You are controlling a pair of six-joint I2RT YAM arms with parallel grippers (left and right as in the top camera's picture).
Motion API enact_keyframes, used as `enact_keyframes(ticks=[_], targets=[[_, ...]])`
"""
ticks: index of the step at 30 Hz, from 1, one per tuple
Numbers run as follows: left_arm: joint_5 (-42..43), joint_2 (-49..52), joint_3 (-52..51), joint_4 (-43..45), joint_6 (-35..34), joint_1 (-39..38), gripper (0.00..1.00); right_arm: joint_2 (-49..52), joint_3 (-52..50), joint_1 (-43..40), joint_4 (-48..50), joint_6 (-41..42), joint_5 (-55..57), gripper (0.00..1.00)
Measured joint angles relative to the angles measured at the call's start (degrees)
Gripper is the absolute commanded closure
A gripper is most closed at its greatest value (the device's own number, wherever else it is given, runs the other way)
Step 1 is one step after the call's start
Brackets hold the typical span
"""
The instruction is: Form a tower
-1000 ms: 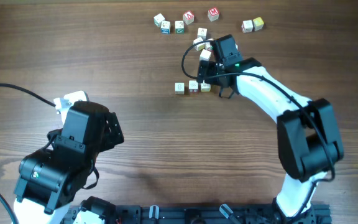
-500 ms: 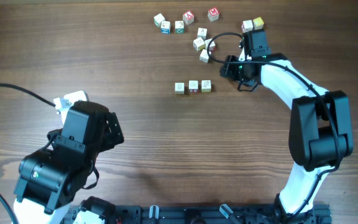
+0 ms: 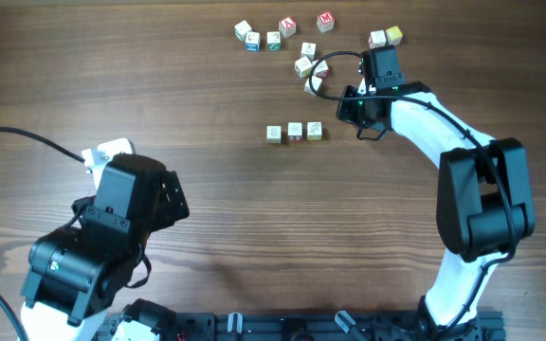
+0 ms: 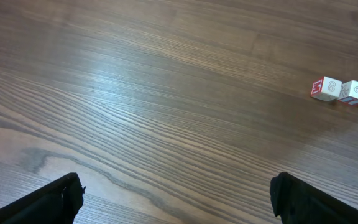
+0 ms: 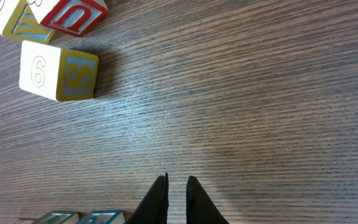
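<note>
The row of three cubes lies flat on the surface, just toward 12 o'clock from its centre. The right gripper, at the row's 2 o'clock, has its tips together on nothing. Loose cubes sit toward 12 o'clock. The left gripper, at 8 o'clock, is spread wide and empty.

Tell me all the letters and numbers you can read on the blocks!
"6" and "S": on the cream block, right wrist view.
"U": on the red-edged block above it.
"8": on the end block of the row, left wrist view; its red letter could be "M" or "W".
"6" or "9", cannot tell which: on the neighbour block.
The scattered blocks seen from overhead: print too small to read.
</note>
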Motion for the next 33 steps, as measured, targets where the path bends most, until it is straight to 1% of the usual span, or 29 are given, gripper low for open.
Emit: enact_keyframes(ticks=[15,32,33], targets=[[0.0,0.0,0.0,-0.02,0.0,0.0,0.0,4.96,-0.15,1.22,8.72,-0.17,-2.58,0.96],[0.0,0.0,0.0,0.0,0.0,0.0,0.0,5.55,-0.13,1.22,9.4,-3.43,-8.07,0.96],[0.0,0.0,0.0,0.0,0.0,0.0,0.0,5.55,-0.13,1.22,9.4,-3.43,-8.07,0.54]])
